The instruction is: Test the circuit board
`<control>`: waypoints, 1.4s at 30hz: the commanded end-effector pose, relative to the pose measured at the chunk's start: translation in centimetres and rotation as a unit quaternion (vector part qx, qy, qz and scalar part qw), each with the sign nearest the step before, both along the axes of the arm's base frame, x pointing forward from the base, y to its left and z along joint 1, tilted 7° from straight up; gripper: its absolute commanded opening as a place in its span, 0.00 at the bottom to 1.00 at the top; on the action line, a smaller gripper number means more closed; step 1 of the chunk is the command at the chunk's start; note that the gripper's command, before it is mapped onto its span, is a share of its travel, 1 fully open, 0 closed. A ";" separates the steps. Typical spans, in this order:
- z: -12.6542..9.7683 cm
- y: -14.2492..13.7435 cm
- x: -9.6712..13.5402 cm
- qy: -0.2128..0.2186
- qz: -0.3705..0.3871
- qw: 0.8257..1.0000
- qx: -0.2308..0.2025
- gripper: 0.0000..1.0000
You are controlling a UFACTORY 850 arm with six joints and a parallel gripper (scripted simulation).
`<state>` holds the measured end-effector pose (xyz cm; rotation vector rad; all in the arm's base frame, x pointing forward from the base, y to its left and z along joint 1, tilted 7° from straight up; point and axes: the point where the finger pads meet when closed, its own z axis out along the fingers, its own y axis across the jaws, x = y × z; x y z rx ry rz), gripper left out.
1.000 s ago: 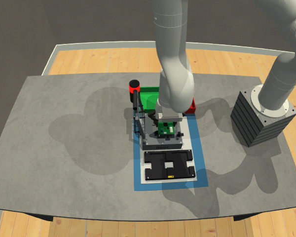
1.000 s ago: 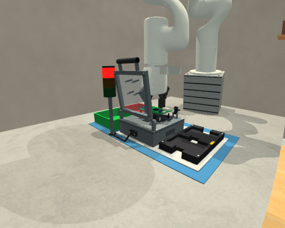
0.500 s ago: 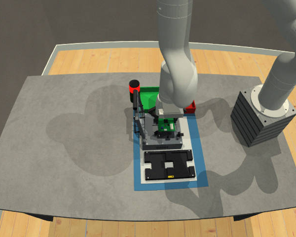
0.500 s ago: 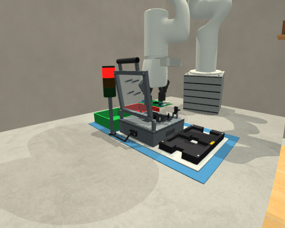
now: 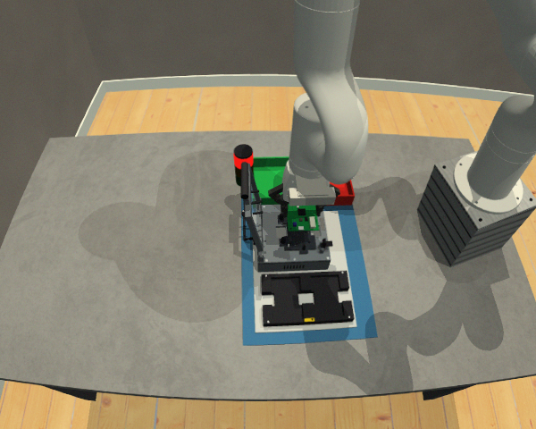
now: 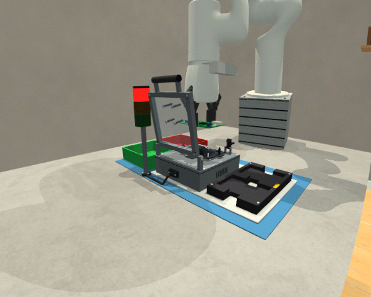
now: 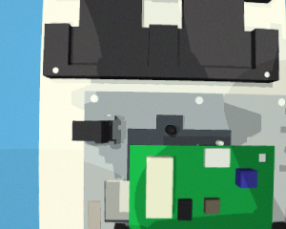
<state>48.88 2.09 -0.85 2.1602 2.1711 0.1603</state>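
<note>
- Green circuit board (image 5: 304,222), seen from above, hangs over the far half of the grey tester (image 5: 296,263). The arm's wrist covers its back edge.
- The tester's lid (image 5: 255,216) stands open on the tester's left side, which leaves room to lift the board out.
- Just beyond the tester sit a green bin (image 5: 271,168) and a red bin (image 5: 347,196). The red one lies mostly under the arm.
- The signal light (image 5: 243,159) stands at the tester's far left corner. A black tray (image 5: 305,299) lies just in front of the tester with no board in it.
- The tray carries a small yellow label (image 5: 310,319), too small to read. No other writing shows.
- From the side, the signal light (image 6: 141,94) glows red at the top, so the board likely belongs in the red bin (image 6: 176,139).
- The gripper (image 6: 203,116) has its fingers spread wide and gripping the board (image 6: 208,124) by its edges. It holds the board level and well above the tester (image 6: 191,172), probably so it clears the pins.
- A lone black post (image 6: 229,143) rises toward the tester's near right corner.
- From the wrist, the board (image 7: 200,186) fills the lower right, component side up. It shows a long white connector (image 7: 159,186) and a blue block (image 7: 246,177).
- The fingers themselves just show at the bottom edge here. The tester's top (image 7: 148,107) and the tray (image 7: 157,52) lie beneath and beyond the board.
</note>
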 end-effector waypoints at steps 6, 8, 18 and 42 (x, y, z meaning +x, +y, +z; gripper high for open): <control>1.0 0.0 0.0 0.002 0.001 1.000 0.005 0.79; 1.2 0.0 -0.1 0.002 0.001 1.000 0.005 0.79; 1.8 0.0 -0.1 0.002 0.001 1.000 0.005 0.79; 2.3 -0.1 -0.2 0.002 0.001 1.000 0.005 0.79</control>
